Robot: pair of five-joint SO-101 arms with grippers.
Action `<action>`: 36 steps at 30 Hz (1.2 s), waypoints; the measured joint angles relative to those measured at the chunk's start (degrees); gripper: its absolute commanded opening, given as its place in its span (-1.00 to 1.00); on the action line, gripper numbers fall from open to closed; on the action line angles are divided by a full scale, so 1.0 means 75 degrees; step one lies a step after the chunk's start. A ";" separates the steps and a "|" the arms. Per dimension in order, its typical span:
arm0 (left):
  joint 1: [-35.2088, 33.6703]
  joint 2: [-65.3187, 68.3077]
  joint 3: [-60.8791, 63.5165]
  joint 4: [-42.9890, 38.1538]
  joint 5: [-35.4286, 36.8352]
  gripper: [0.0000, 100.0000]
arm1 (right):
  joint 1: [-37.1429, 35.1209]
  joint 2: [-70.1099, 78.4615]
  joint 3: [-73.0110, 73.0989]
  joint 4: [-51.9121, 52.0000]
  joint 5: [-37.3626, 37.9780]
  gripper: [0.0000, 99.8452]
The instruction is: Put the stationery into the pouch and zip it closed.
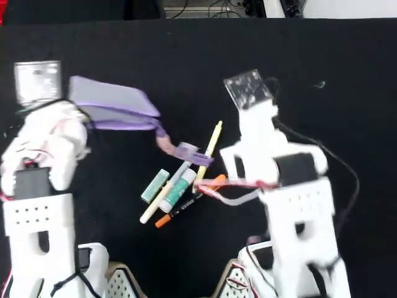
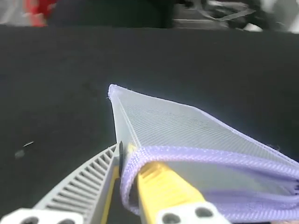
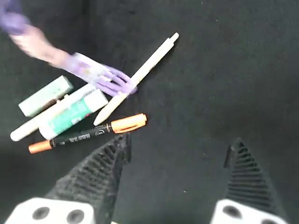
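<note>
left gripper [image 2: 131,158] clamps the purple pouch [image 2: 187,126] rim. right gripper [image 3: 181,140], jaws apart beside the orange marker [image 3: 88,134], should grasp it next.

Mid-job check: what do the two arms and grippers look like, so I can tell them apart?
The left arm and right arm are white plastic with black motors, red wiring and hole-dotted bases. The left gripper has one white ribbed finger and one yellow. The right arm has a black cable; the right gripper has two black ribbed fingers.
</note>
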 measured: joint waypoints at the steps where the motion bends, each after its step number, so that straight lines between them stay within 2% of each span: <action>1: -0.0293 0.0000 -0.0047 0.0023 0.0000 -0.95 | -0.0012 0.0352 -0.0152 -0.0070 -0.0141 -0.38; 5: -0.1360 0.0000 -0.0094 0.0035 0.0000 -0.95 | -0.0012 0.1688 -0.0738 -0.0551 -0.0949 -0.38; 8: -0.1735 0.0000 -0.0094 0.0035 0.0000 -0.95 | -0.0012 0.2637 -0.0867 -0.1090 -0.1840 -0.38; 12: -0.1840 0.0000 -0.0094 0.0047 0.0000 -0.95 | -0.0012 0.3938 -0.0879 -0.1981 -0.3036 -0.38; 20: -0.1840 0.0000 -0.0094 0.0035 0.0000 -0.95 | -0.0023 0.6142 -0.0879 -0.3810 -0.4759 -0.38; 29: -0.1852 0.0000 0.0316 -0.0504 0.0000 -0.95 | -0.0059 0.7385 -0.0879 -0.5556 -0.4982 -0.38; 33: -0.1711 0.0000 0.0316 -0.0504 0.0000 -0.95 | -0.0082 0.7865 -0.1160 -0.5720 -0.4982 -0.38; 36: -0.1453 0.0000 0.0316 -0.0504 0.0000 -0.95 | -0.0070 0.8182 -0.1676 -0.5322 -0.4982 -0.54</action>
